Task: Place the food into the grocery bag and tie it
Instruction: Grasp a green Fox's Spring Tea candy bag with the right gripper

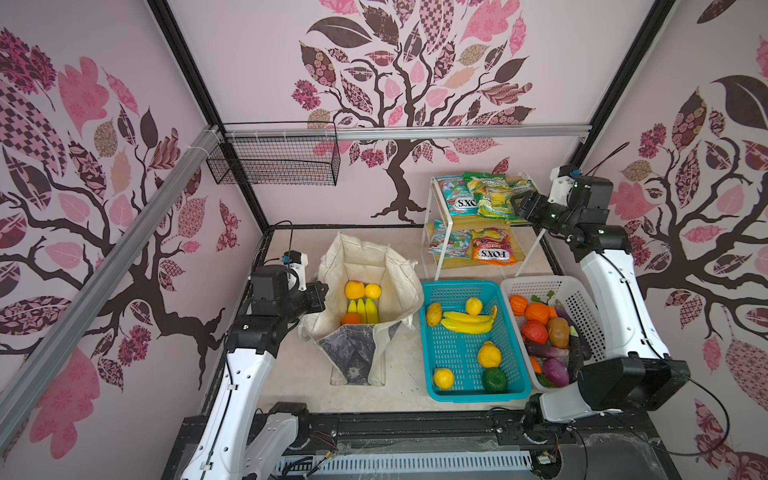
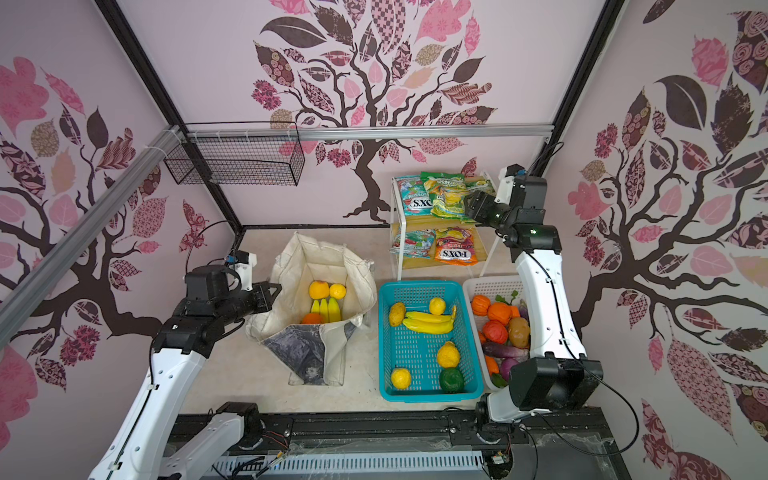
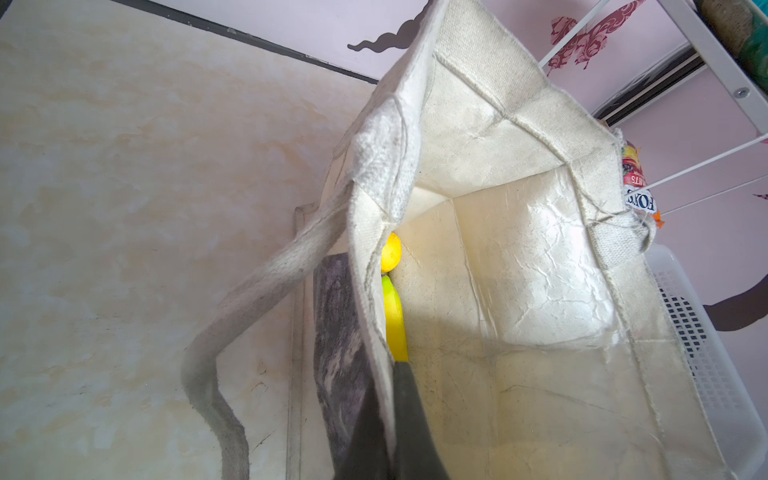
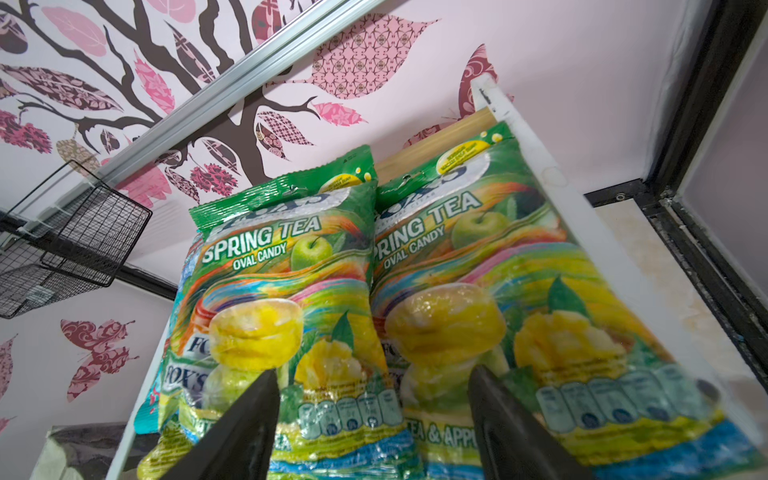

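My left end effector (image 1: pixel 321 294) is clenched on the left rim of the cream tote (image 1: pixel 376 262), which stands on the desk (image 1: pixel 291 374). Bananas (image 1: pixel 363 311) and round yellow-orange fruits (image 1: pixel 354 289) lie inside it. The teal basket (image 1: pixel 457 284) and white basket (image 1: pixel 536 279) sit beside it, both holding toy produce. My right end effector (image 4: pixel 372 370) hangs released, jaws wide, over two Spring Tea packets (image 4: pixel 286 291) on the white rack (image 4: pixel 552 174).

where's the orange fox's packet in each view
Top view: orange packet on the white rack's lower shelf.
Top view: same packet, same lower shelf.
Left wrist: peeking out behind the grocery bag's rim.
Right wrist: not in it.
Shared landmark: the white rack.
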`<state>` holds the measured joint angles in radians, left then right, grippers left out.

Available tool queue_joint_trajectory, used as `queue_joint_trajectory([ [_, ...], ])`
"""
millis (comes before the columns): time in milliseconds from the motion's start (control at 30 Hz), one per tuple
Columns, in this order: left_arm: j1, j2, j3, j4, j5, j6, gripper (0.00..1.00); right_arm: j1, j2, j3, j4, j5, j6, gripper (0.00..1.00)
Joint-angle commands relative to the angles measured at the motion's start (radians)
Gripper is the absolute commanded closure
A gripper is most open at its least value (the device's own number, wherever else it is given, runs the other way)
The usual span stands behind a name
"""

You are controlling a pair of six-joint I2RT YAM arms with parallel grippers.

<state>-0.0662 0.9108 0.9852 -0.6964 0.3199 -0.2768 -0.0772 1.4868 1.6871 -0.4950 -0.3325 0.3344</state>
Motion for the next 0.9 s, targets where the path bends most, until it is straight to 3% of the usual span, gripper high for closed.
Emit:
queue_joint_trajectory([
  [0, 0.003, 0.003, -0.017, 0.002, 0.018, 0.022, 1.0, 0.0, 0.012, -0.01, 0.048, -0.066, 0.021, 0.29],
  [267, 0.003, 0.002, -0.019, 0.0, 0.019, 0.022, 1.0, -0.001, 0.031, -0.038, 0.068, -0.106, 0.042, 0.33],
  [500, 0.001, 0.003, -0.016, -0.002, 0.018, 0.022, 1.0, -0.051, 0.006, -0.165, 0.213, -0.251, 0.156, 0.44],
  [867, 0.001, 0.004, -0.016, -0.003, 0.018, 0.023, 1.0, -0.058, -0.006, -0.184, 0.258, -0.277, 0.186, 0.56],
])
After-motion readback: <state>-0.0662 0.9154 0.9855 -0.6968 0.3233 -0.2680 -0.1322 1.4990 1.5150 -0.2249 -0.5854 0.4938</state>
